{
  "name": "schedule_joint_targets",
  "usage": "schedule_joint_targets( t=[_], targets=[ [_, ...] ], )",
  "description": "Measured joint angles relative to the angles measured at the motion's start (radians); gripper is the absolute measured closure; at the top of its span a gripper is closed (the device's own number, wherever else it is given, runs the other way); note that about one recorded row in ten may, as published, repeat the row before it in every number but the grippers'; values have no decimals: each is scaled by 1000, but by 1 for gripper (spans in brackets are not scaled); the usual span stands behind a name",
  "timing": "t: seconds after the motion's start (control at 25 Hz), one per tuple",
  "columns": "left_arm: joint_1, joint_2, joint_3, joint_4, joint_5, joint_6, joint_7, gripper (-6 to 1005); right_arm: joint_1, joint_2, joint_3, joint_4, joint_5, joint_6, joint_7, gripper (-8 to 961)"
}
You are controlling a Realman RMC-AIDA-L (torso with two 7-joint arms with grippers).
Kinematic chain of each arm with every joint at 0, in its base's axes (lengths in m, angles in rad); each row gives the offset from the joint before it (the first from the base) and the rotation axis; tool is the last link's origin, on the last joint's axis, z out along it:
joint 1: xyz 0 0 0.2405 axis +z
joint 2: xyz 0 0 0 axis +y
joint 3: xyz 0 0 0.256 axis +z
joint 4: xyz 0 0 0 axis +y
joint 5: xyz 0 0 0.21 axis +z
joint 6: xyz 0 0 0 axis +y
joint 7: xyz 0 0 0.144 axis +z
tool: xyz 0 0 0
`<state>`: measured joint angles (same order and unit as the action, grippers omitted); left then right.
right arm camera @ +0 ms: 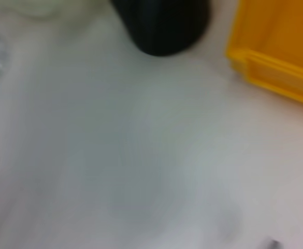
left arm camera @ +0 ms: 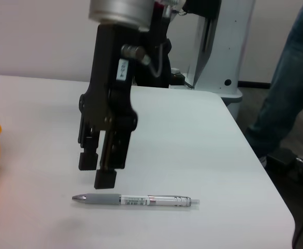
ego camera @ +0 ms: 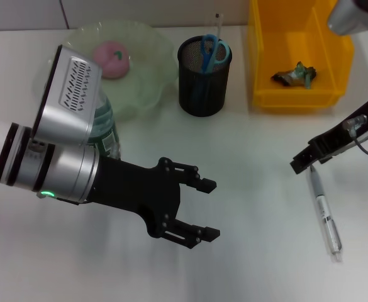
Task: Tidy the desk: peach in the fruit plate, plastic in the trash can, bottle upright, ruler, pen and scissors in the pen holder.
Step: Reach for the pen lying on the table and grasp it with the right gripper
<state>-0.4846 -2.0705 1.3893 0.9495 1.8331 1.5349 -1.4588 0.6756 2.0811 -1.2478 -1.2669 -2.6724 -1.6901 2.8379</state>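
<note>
The pen (left arm camera: 135, 200) lies flat on the desk (ego camera: 259, 157), well apart from the pen holder (ego camera: 204, 75); the right gripper (left arm camera: 102, 170), fingers partly closed and empty, hangs just above its grey grip end. The left gripper (ego camera: 196, 211) idles open beside the bottle (ego camera: 105, 129). The pen looks light, rigid and smooth, likely to roll; a hold at the rubber grip is advised.

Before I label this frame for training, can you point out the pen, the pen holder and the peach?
pen (ego camera: 325, 214), head view, middle of its clear barrel.
pen holder (ego camera: 202, 88), head view, black mesh wall.
peach (ego camera: 111, 60), head view, centre of its pink top.
</note>
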Motion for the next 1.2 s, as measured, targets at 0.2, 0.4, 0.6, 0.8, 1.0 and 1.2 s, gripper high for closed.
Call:
schedule_joint_targets(
  t=[0.2,0.4,0.6,0.8,1.0,1.2],
  targets=[
    [-1,1,0,0,2,3,19,210,-10,3,-34,5,-35,11,51,428],
    [0,1,1,0,2,6,44,211,-46,6,-52,11,-37,55,84,450],
    [1,1,3,0,2,6,57,211,-56,6,-88,34,-36,91,95,472],
    [6,1,6,-1,2,7,58,212,-56,5,-113,63,-35,125,98,493],
    [11,0,7,-3,1,8,58,213,-56,5,-117,79,-35,138,98,515],
    [13,0,7,-12,1,8,57,213,-55,5,-117,100,-35,150,96,540]
  ],
)
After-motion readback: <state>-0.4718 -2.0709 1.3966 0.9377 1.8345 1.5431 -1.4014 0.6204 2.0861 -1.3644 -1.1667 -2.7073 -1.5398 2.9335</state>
